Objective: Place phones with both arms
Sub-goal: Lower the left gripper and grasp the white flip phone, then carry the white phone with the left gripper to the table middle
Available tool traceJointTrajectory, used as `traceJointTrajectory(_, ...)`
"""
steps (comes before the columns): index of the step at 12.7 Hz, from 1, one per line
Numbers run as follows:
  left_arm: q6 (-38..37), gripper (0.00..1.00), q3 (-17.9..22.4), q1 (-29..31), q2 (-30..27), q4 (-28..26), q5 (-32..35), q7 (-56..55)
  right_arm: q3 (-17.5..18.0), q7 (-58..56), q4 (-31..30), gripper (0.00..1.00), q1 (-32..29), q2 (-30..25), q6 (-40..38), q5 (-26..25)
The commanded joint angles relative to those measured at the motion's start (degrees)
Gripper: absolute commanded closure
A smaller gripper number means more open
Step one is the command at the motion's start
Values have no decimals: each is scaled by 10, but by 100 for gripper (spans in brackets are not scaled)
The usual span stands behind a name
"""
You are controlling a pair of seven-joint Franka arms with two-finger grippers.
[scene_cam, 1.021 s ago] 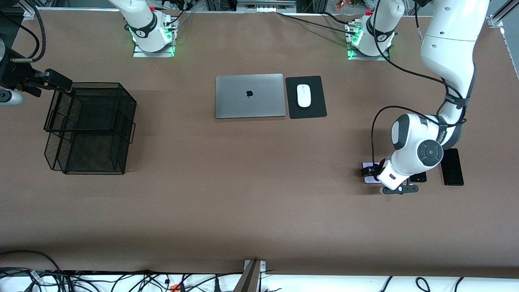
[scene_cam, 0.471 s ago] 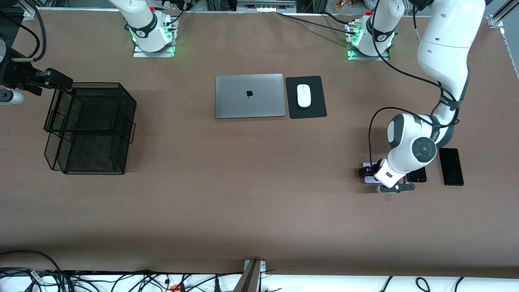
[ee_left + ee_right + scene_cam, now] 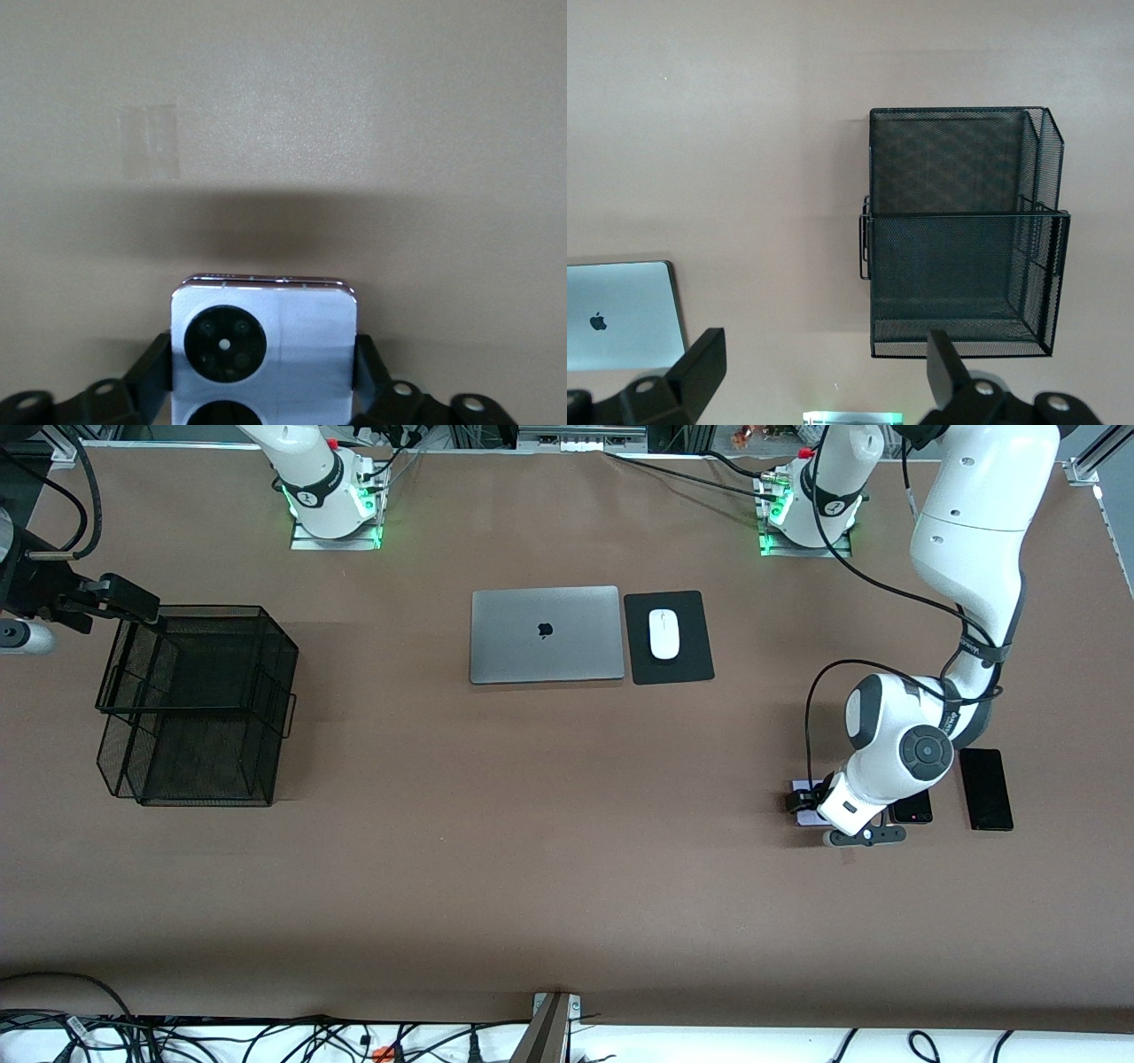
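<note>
The left gripper (image 3: 264, 367) was closing around the glossy, rounded-square lilac-white phone (image 3: 264, 350) on the matte brown table (image 3: 567, 850), beside a squarish black phone (image 3: 914, 810) and a slim black slab (image 3: 985, 789). The right gripper (image 3: 817, 372) waited, fingers spread and empty, above a black wire-mesh basket (image 3: 961, 232).

Even overhead light, sharp frames; soft shadow band on table (image 3: 266, 212) past the lilac-white phone (image 3: 264, 345), mild glare.
</note>
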Motion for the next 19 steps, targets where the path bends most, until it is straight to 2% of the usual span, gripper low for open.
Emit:
traceJointTrajectory(1, 5, 69, 1, 0, -2, 4, 3, 9, 1, 1, 4, 0, 0, -1, -6, -1)
traceJointTrajectory(2, 6, 78, 1, 1, -5, 6, 3, 9, 1, 1, 4, 0, 0, -1, -6, -1)
traceJointTrajectory(5, -14, 79, -4, -3, -44, 39, -7, -5, 1, 1, 3, 0, 0, -1, -6, 0)
traceJointTrajectory(7, -54, 79, -37, -3, -49, 90, -8, -54, 1, 1, 4, 0, -2, 1, -6, 0)
traceJointTrajectory(9, -144, 80, -76, -13, -46, 173, -7, -125, 1, 1, 4, 0, -2, 1, -7, 0)
traceJointTrajectory(10, -195, 85, -78, -27, -38, 219, -7, -156, 1, 1, 4, 0, -2, 2, -8, 0)
traceJointTrajectory(12, -248, 85, -78, -82, -19, 277, -8, -219, 1, 1, 4, 0, -2, 2, -8, 0)
traceJointTrajectory(15, -247, 85, -75, -151, 27, 367, -8, -317, 1, 1, 4, 0, -2, 2, -9, 0)
traceJointTrajectory(19, -241, 86, -68, -231, 105, 458, -4, -392, 0, 0, 4, 0, -2, 3, -13, -1)
